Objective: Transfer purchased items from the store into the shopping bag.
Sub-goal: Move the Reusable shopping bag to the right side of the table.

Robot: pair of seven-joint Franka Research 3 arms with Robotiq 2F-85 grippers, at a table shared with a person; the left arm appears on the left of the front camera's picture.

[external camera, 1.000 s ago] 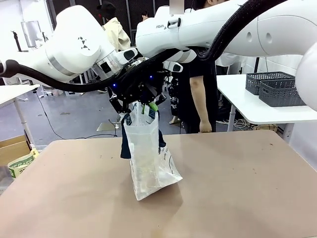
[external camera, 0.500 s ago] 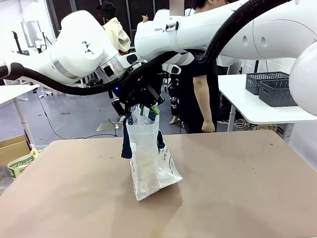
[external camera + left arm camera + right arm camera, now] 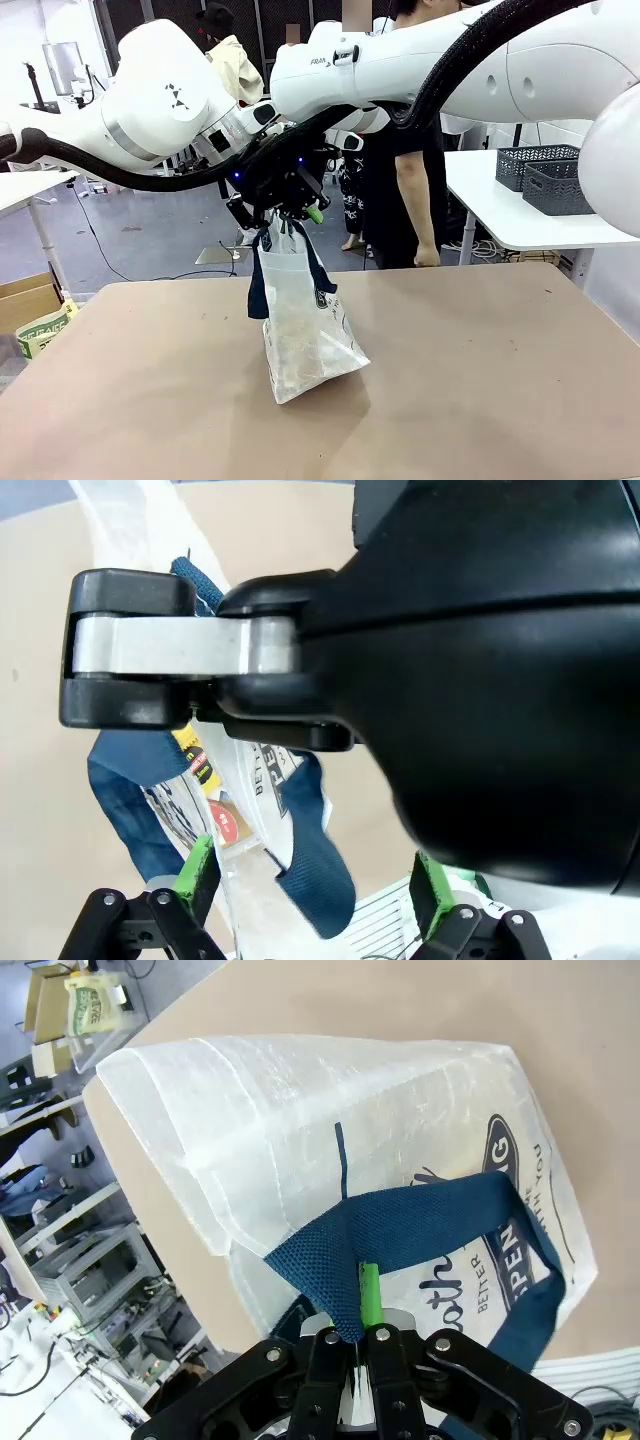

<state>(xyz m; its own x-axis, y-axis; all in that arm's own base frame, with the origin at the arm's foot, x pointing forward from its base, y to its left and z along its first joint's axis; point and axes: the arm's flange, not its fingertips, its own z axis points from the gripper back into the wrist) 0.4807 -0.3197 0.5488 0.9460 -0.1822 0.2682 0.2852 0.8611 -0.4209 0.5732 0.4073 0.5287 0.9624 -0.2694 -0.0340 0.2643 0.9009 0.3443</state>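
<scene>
Gripping shopping bag (image 3: 300, 335) by its navy strap (image 3: 430, 1220) with clenched right pincer (image 3: 362, 1332), left pincer (image 3: 315, 880) released nearby. Probably light, limp, slippery; safest taken at that strap.

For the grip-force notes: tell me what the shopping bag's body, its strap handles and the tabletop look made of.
Shopping bag body: probably thin plastic sheet, translucent white, matte; it creases, and contents show through faintly. Strap handles: navy woven webbing, with a coarse weave visible. Table: smooth matte tan top, perhaps laminate; uncertain.
</scene>
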